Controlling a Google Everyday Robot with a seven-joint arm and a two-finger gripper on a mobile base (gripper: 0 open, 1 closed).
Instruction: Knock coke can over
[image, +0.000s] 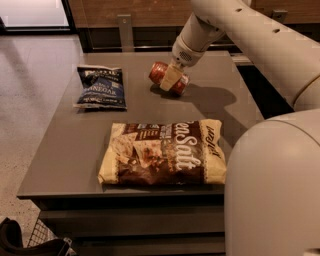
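Note:
The coke can, red with a silver end, lies tilted almost on its side on the grey table, at the far middle. My gripper reaches down from the upper right and is shut on the can. One tan finger crosses the can's front; the other finger is hidden behind it. The can's lower side is at or just above the tabletop, and I cannot tell whether it touches.
A blue chip bag lies at the far left of the table. A large brown and cream chip bag lies near the front edge. My white arm and body fill the right side. A wire basket is at the lower left.

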